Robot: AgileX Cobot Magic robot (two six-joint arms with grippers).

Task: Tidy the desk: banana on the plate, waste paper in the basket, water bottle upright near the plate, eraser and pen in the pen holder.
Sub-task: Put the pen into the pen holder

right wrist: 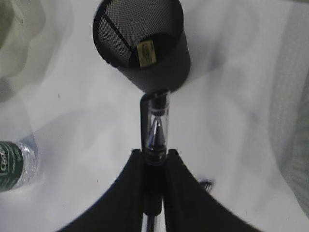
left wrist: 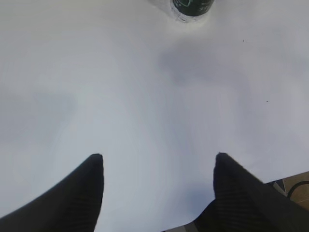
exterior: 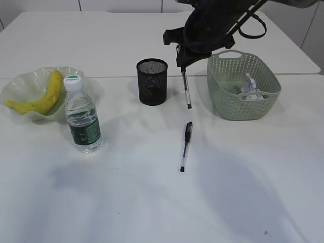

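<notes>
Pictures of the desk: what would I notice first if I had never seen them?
Probably the right tool, shut on a pen that hangs point-up between the black mesh pen holder and the green basket holding crumpled paper. A second pen lies mid-table. At the left, a water bottle stands upright beside the plate with the banana.

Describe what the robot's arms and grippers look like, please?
The right gripper has black, matte fingers that taper to narrow tips. The left gripper has the same dark fingers, faintly ribbed. The right arm is black and bulky, with a looping black cable.
</notes>
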